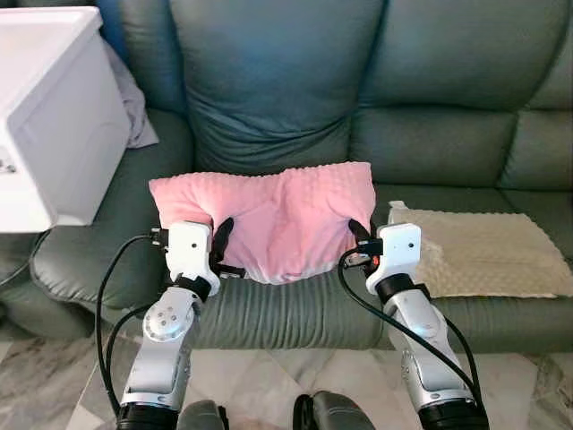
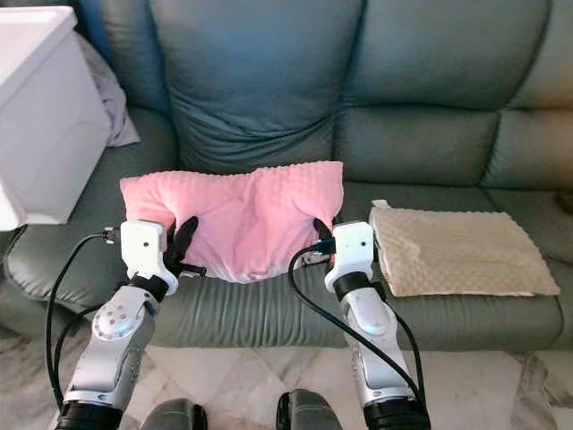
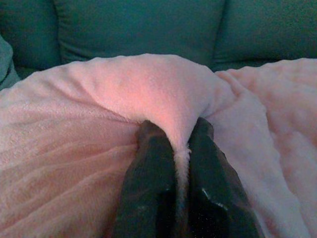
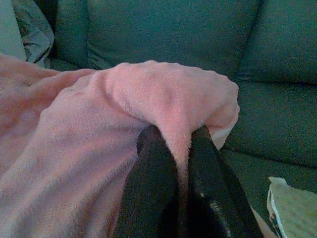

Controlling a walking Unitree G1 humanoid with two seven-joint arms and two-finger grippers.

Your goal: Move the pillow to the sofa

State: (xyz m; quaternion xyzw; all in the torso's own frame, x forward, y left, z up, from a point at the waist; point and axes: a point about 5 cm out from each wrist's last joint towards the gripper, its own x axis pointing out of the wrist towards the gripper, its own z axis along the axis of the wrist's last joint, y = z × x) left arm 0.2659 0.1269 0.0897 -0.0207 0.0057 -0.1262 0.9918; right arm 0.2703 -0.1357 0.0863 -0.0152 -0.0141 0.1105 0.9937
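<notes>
Head views: pillow (image 1: 269, 219), pink and fluffy, is up between both arms, hanging just over the front edge of the sofa (image 1: 269, 313) seat, in front of the middle back cushion (image 1: 269, 90).
Left gripper (image 1: 218, 244): pinched on the pillow's lower corner on the robot's left side, black fingers buried in the fabric.
Right gripper (image 1: 361, 240): clamped on the opposite lower corner, just beside the beige mat (image 1: 483, 251) that lies on the seat toward the sofa's right end.
Neighbours: white box (image 1: 49, 116) stands at the sofa's left end, with grey cloth (image 1: 134, 112) tucked behind it.
Left wrist view: fingers (image 3: 153, 193) squeezed tight together with a fold of pink fleece between them, sofa back beyond. No slack in that hold.
Right wrist view: same story, fingers (image 4: 156, 193) closed on a bunched ridge of pillow, the beige mat's corner peeking in at the edge.
Step in hand: carry is at the very end, I'd say; the pillow looks as good as over the seat, whether it touches yet I can't tell.
Next move: reach a little further toward the back cushion, lower, then let both pinches go together, keeping clear of the mat.
</notes>
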